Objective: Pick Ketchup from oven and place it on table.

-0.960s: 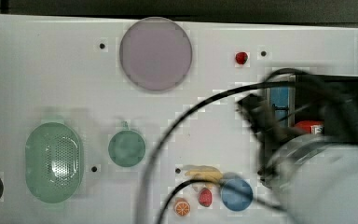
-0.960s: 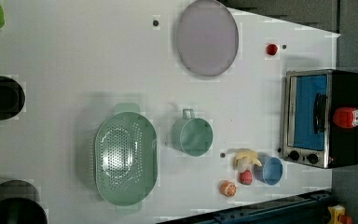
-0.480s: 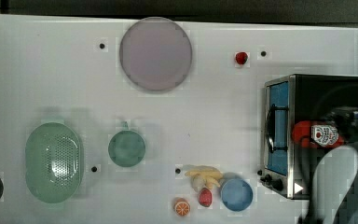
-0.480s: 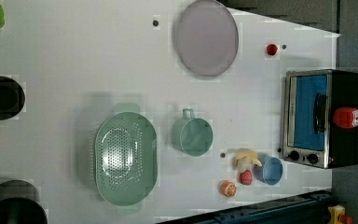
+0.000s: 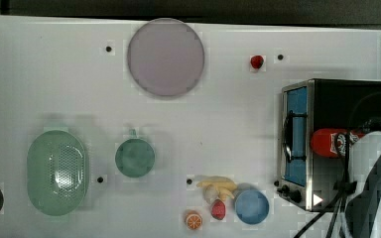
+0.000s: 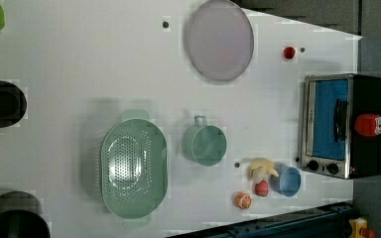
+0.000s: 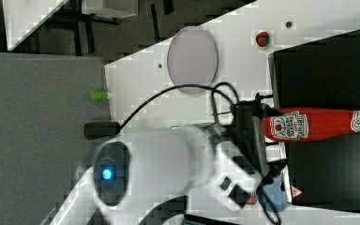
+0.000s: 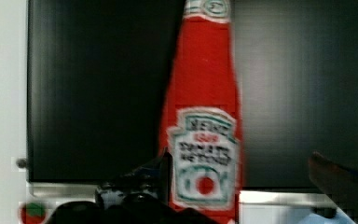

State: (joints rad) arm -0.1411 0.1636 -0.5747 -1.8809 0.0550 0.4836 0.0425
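Gripper [image 7: 258,136] pointing down from the white arm, jaws spread wide, stationed just at the base of the Ketchup [image 7: 316,125] without gripping it. The bottle lies flat on the black roof of the oven [image 5: 345,104], which stands on the table [image 5: 54,79].

Even, bright light is falling on the white table [image 5: 54,74], which is looking washed out and blocky. Soft shadows are lying beside the green colander [image 6: 134,168]. The wrist view is showing the ketchup label [image 8: 205,163] slightly blurred, and the white arm [image 7: 159,164] is smearing.
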